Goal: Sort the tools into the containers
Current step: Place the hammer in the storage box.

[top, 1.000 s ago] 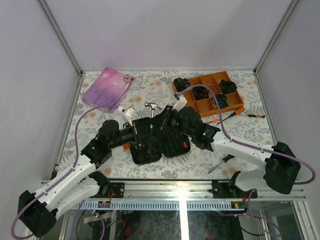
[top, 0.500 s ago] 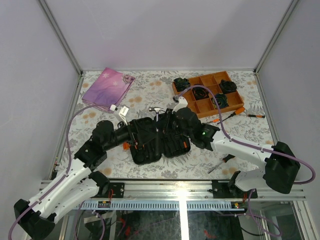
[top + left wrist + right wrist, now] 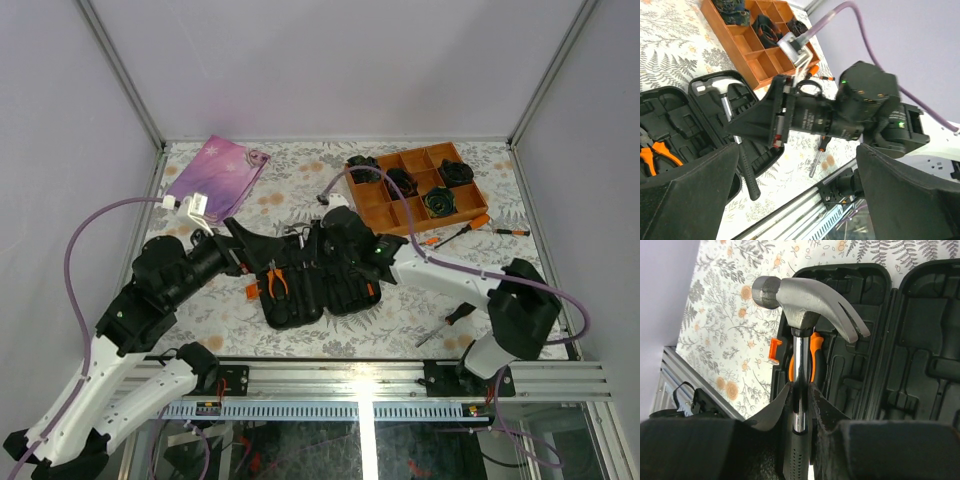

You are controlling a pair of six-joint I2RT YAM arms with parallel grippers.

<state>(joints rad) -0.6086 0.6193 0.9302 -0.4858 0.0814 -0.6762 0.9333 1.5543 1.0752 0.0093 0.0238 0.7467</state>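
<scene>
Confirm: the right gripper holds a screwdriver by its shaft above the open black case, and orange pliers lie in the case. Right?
No. The right gripper holds a hammer, not a screwdriver; the right wrist view shows its claw head. The rest stands: shaft grip, above the open black case, pliers inside.

In the right wrist view the hammer's [image 3: 805, 295] handle is visible between the right claw's [image 3: 800, 390] fingers, and its shaft covers most of the orange pliers [image 3: 816, 352]. From above, the right arm [image 3: 440, 270] hides the tool case's [image 3: 290, 310] far middle. The left claw's [image 3: 797, 165] fingers [image 3: 685, 200] are blurred.
</scene>
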